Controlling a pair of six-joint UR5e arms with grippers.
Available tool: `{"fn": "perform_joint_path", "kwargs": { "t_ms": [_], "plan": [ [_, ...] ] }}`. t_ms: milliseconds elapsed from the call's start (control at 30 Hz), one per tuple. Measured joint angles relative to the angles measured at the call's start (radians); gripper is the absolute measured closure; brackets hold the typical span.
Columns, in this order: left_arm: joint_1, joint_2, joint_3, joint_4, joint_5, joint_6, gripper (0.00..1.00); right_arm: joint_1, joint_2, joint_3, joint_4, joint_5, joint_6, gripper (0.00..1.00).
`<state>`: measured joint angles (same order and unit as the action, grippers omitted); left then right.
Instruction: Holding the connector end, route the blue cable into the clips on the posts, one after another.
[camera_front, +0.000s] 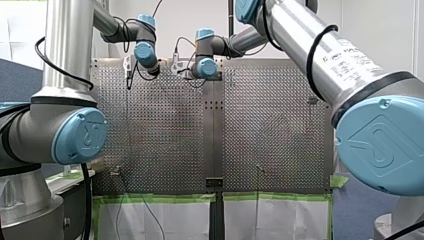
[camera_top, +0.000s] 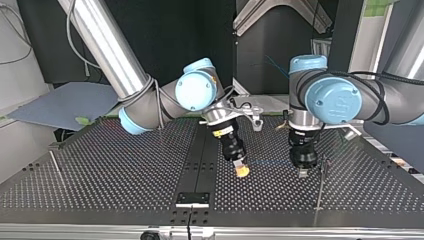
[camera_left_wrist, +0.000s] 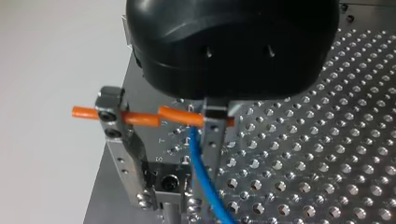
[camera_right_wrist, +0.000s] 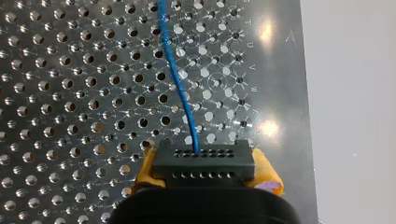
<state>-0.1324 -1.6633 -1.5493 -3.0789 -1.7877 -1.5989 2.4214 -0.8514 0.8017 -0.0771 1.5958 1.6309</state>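
A metal clip bracket (camera_left_wrist: 111, 119) with orange sleeves stands at the plate's edge. In the left wrist view my left gripper (camera_left_wrist: 217, 122), black with metal fingers, is shut on the blue cable just beside the bracket. My right gripper (camera_right_wrist: 205, 175) has yellow pads (camera_right_wrist: 267, 175) shut on the black connector (camera_right_wrist: 203, 161), from which the cable (camera_right_wrist: 180, 88) runs ahead over the perforated plate. In the top view both grippers, my right (camera_top: 241, 170) and my left (camera_top: 302, 171), stand low over the plate, a short way apart.
A thin post (camera_top: 323, 165) stands right beside my left gripper in the top view, another post (camera_top: 54, 160) far off at that view's left. A black strip (camera_top: 200, 155) runs down the plate's middle. In the front view small posts (camera_front: 259, 169) (camera_front: 116, 171) stand near the plate's near edge.
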Motion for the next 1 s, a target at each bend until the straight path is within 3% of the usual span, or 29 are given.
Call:
{"fn": "perform_joint_path", "kwargs": {
  "t_ms": [700,1000],
  "plan": [
    [-0.008,-0.003,0.000,0.001,-0.026,-0.008,1.00,-0.019,0.000,0.001,0.028,0.001,-0.001,1.00],
    [-0.038,-0.054,0.000,-0.013,-0.031,-0.005,1.00,-0.035,0.001,0.012,0.057,0.014,-0.002,1.00]
  ]
}}
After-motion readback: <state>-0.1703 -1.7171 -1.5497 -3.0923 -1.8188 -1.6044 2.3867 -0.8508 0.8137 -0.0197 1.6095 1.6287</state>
